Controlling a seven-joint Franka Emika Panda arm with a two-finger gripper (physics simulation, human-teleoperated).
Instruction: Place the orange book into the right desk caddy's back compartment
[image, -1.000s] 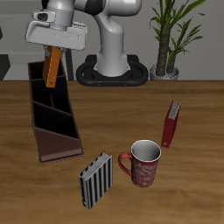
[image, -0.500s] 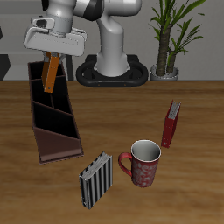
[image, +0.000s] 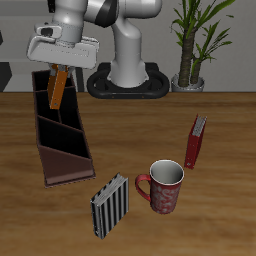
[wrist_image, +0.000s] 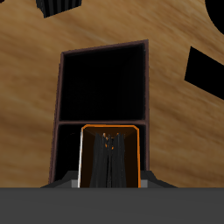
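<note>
My gripper (image: 60, 62) is shut on the orange book (image: 57, 87), which hangs upright below the fingers. The book's lower end dips toward the far end of the right desk caddy (image: 60, 135), a long dark maroon box with dividers. In the wrist view the orange book (wrist_image: 108, 157) stands on edge over the caddy's back compartment (wrist_image: 103, 87), a dark square section. I cannot tell whether the book touches the compartment floor. The caddy's sloped low end (image: 68, 168) points toward the table's front edge.
A grey-and-black striped book (image: 109, 205) stands near the front edge. A patterned red mug (image: 163, 186) sits beside it. A dark red book (image: 196, 141) stands upright farther along. The robot base (image: 128, 82) and a potted plant (image: 190, 45) are at the back.
The gripper with the orange book has lowered slightly over the caddy's far end. Nothing else has moved.
</note>
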